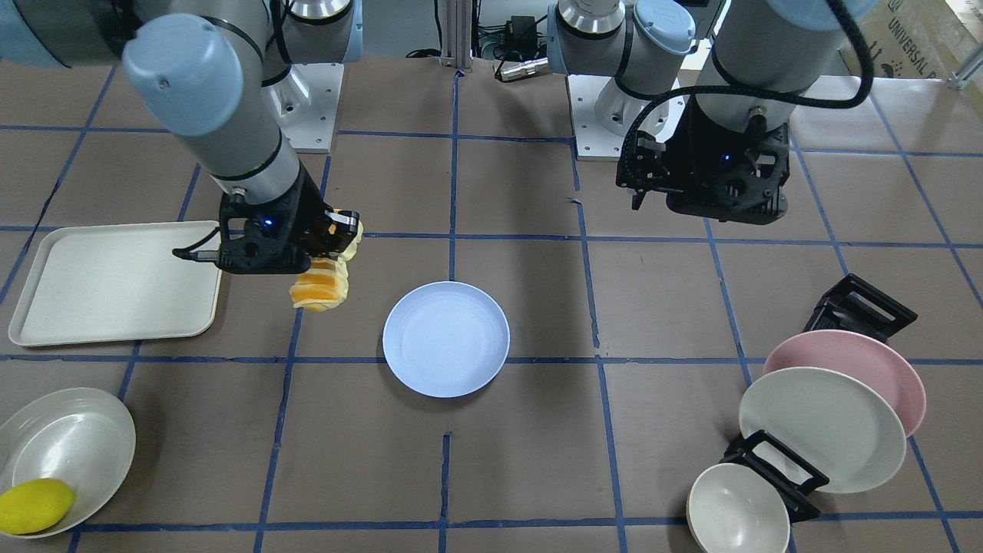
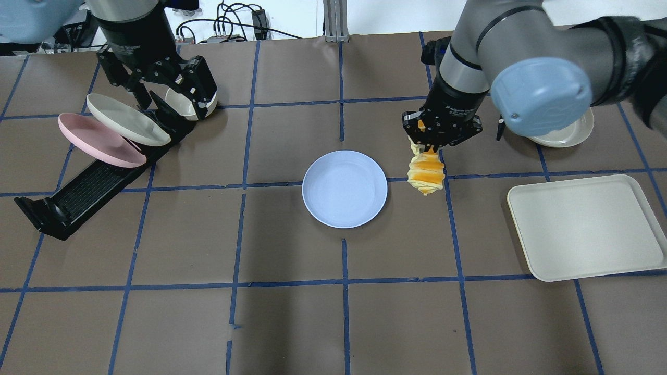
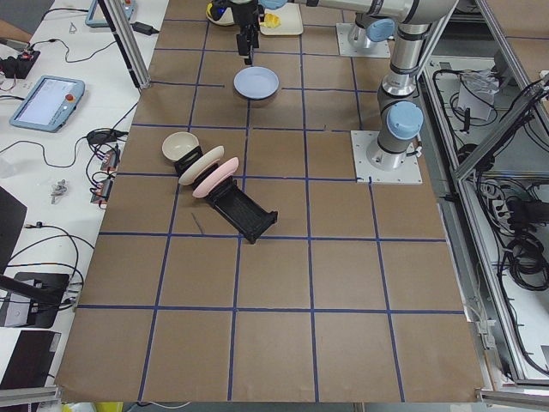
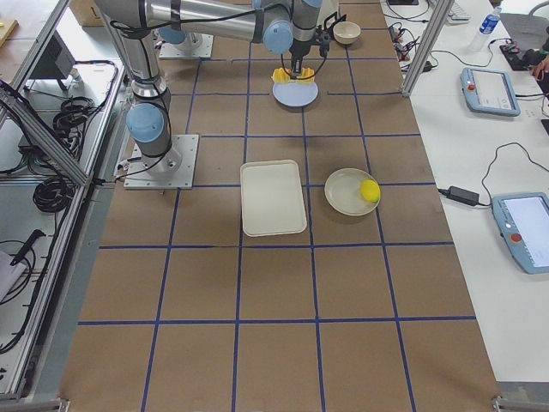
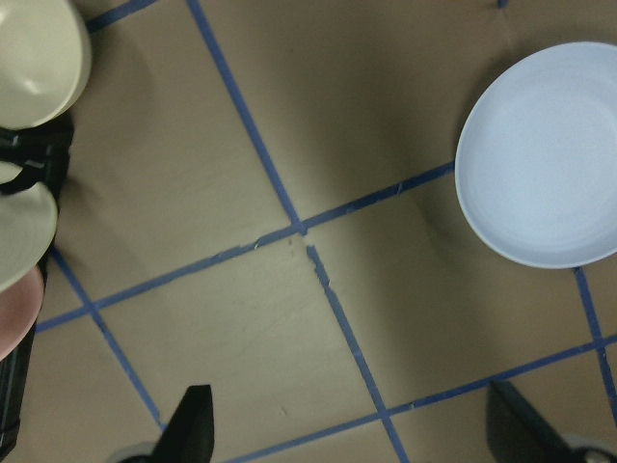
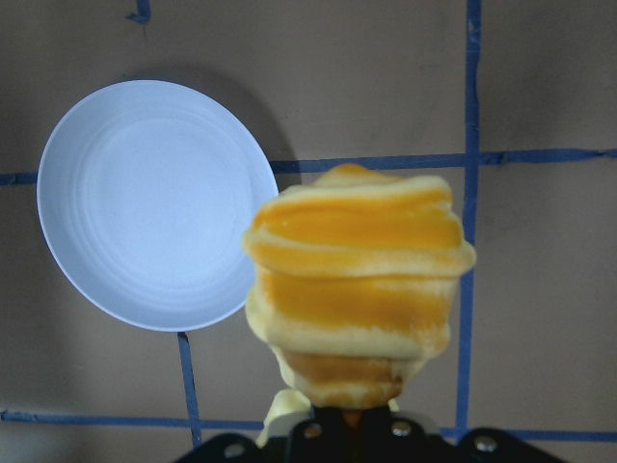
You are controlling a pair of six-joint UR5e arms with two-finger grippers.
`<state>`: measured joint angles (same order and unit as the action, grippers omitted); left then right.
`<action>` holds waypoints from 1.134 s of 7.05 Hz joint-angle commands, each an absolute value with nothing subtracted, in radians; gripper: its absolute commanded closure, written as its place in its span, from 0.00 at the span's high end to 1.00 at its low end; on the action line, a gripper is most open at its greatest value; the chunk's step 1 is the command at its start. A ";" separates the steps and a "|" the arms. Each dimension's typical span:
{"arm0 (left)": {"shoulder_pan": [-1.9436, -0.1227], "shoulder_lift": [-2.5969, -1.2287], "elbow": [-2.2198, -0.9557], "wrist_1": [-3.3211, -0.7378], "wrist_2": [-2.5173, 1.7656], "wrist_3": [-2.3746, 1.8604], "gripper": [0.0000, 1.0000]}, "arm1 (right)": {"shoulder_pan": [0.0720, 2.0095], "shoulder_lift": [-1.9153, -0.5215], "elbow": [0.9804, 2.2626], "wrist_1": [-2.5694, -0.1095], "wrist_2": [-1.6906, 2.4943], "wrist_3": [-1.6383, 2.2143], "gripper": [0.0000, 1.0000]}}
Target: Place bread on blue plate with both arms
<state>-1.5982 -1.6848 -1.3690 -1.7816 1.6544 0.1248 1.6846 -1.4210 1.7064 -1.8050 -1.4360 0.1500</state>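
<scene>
While ribbed orange-cream loaf (image 2: 426, 174) is clamped by right gripper (image 2: 424, 147) beside pale-blue round plate (image 2: 345, 188), carry judged unfinished; shift over plate needed; left gripper (image 5: 352, 439) spread, empty.

I see a cream tray (image 1: 115, 280), a lemon (image 1: 34, 504) in a bowl (image 1: 77, 430) — pink plate (image 1: 868, 361) and cream plate (image 1: 822, 430) in a black rack (image 1: 868, 307).

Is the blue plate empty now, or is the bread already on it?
Empty. The blue plate shows a bare surface; the bread hangs from the right gripper beside it.
</scene>
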 commanded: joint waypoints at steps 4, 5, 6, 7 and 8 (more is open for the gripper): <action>-1.589 -1.548 -1.535 -1.643 1.605 0.043 1.00 | 1.851 -1.255 1.763 -2.083 -1.436 0.337 0.02; -1.589 -1.560 -1.536 -1.626 1.602 0.017 1.00 | 1.865 -1.227 1.763 -2.104 -1.436 0.347 0.02; -1.589 -1.562 -1.539 -1.625 1.577 0.015 1.00 | 1.877 -1.203 1.763 -2.117 -1.434 0.347 0.02; -1.589 -1.562 -1.539 -1.624 1.577 0.015 1.00 | 1.891 -1.189 1.761 -2.132 -1.436 0.347 0.02; -1.589 -1.562 -1.537 -1.624 1.577 0.014 1.00 | 1.893 -1.183 1.763 -2.138 -1.436 0.347 0.02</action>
<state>-1.5892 -1.5609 -1.5376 -1.6257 1.5800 0.0163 1.8848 -1.1965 1.7620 -2.1256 -1.4355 0.3457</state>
